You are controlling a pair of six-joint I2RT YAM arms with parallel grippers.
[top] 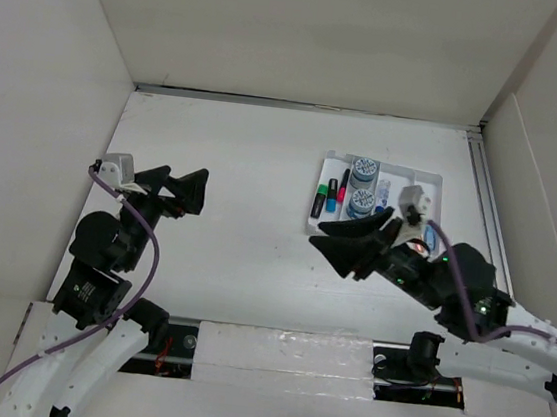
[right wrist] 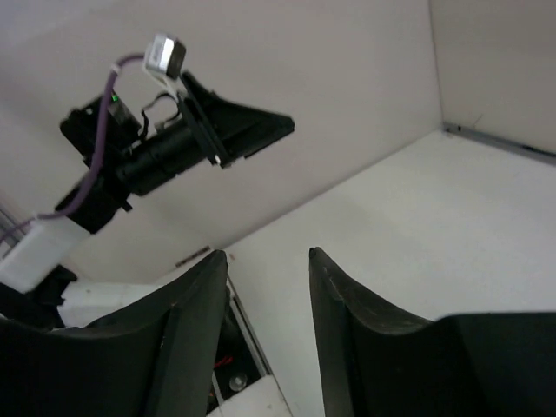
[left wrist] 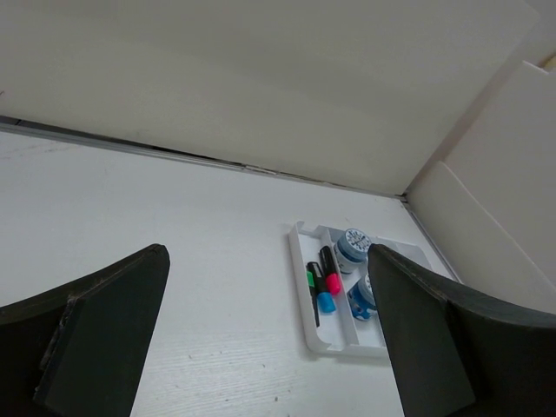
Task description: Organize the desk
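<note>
Two grippers hang empty over the desk [top: 253, 165] in the top view. The white compartmented tray [top: 428, 179] sits on the desk near the far right corner, with markers [top: 326, 196] and two round blue-and-white items [top: 365, 168] in it. The left gripper [top: 182, 190] is well to the left of the tray with its fingers spread. The right gripper [top: 326, 249] is at the tray's near left corner, its fingers parted.

From the left wrist, the left gripper [left wrist: 268, 252] has its jaws wide apart, with only bare desk [left wrist: 174, 217] and the tray [left wrist: 301, 287] showing between them.

From the right wrist, the right gripper [right wrist: 268, 254] shows a narrower gap with nothing in it. The desk [right wrist: 452, 200] lies beyond it, and the tray is out of view.
</note>
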